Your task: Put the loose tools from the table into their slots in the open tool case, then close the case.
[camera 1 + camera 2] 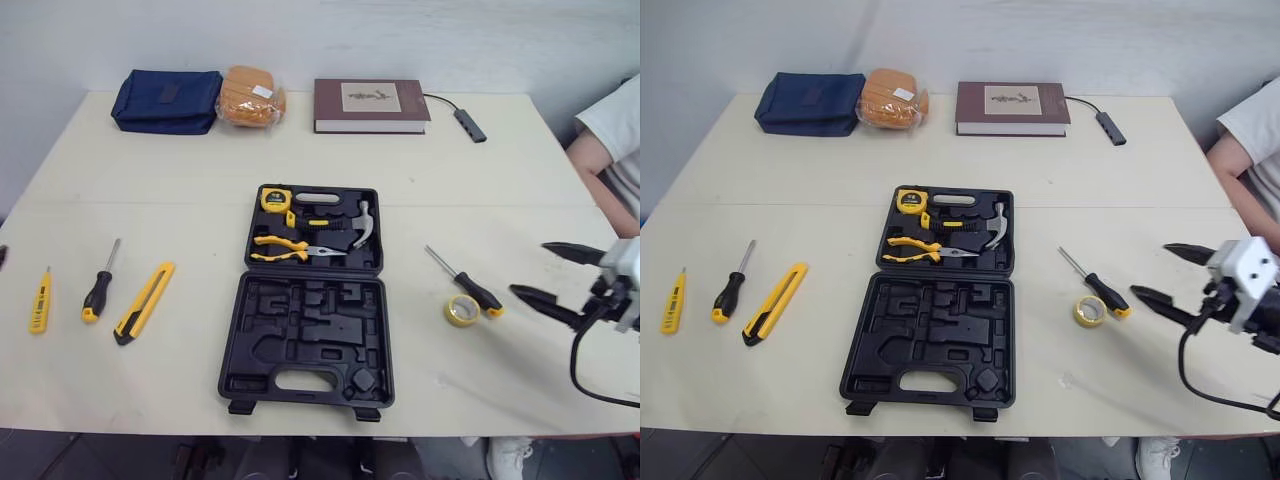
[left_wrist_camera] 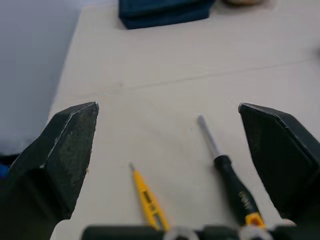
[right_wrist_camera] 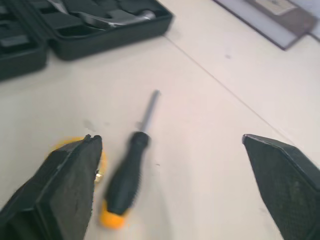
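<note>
Left eye view has the open tool case mid-table, with the right gripper spread wide just right of a black-handled screwdriver and a yellow tape roll. Well off to the left lie a yellow tester pen, a second screwdriver and a utility knife. The left gripper, its fingers also apart, is out of view.

- The person is cut off by the right edge; a white sleeve and a forearm show.
- In the right wrist view, the tape roll sits mostly hidden behind one finger of the right gripper.
- In the right wrist view, the tool case runs off the picture's edge.
</note>
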